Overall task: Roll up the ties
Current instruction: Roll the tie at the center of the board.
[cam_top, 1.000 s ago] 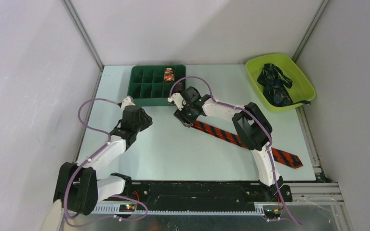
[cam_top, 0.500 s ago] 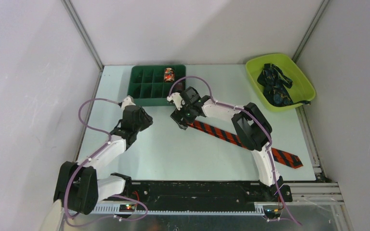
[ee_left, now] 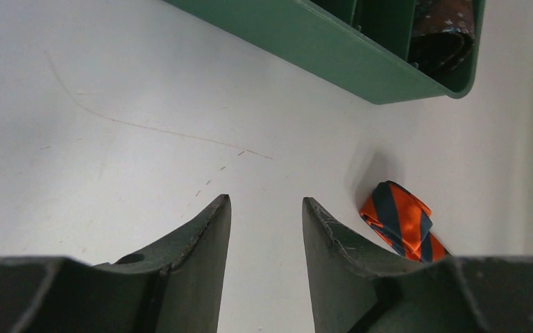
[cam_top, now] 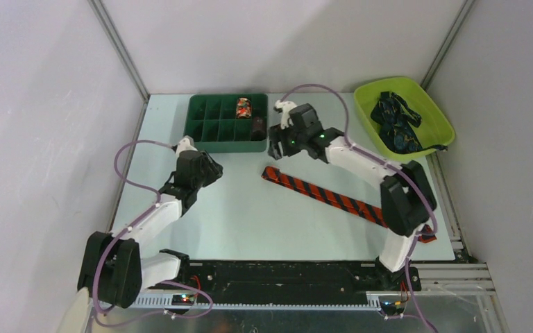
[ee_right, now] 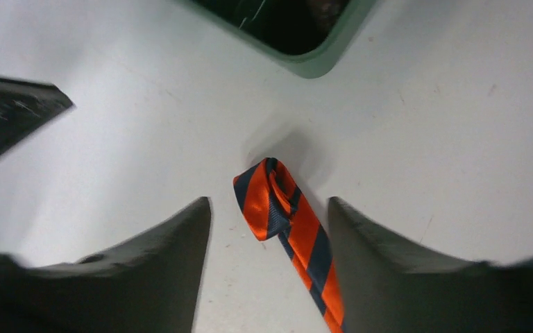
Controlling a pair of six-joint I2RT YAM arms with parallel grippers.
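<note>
A red-orange tie (cam_top: 319,193) with dark diagonal stripes lies stretched across the table, its wide end partly under the right arm. Its narrow end (ee_right: 272,198) is folded over into a small loose curl. My right gripper (cam_top: 275,151) hovers above that curl, open, with the fabric showing between its fingers (ee_right: 180,236) but untouched. My left gripper (cam_top: 213,168) is also open and empty, left of the curl, which appears at the right in its view (ee_left: 399,227). A rolled red-orange tie (cam_top: 243,107) and a dark roll (cam_top: 257,127) sit in the green tray (cam_top: 205,132).
The green compartment tray (ee_left: 333,48) stands at the back, close behind both grippers, its corner (ee_right: 312,64) near the right one. A lime bin (cam_top: 434,111) at the back right holds a heap of dark navy ties (cam_top: 395,121). Purple cables loop over both arms.
My right gripper has let go of the tie's narrow end and risen back toward the tray, its elbow swinging right. The end lies curled on the table. The left arm barely moved.
</note>
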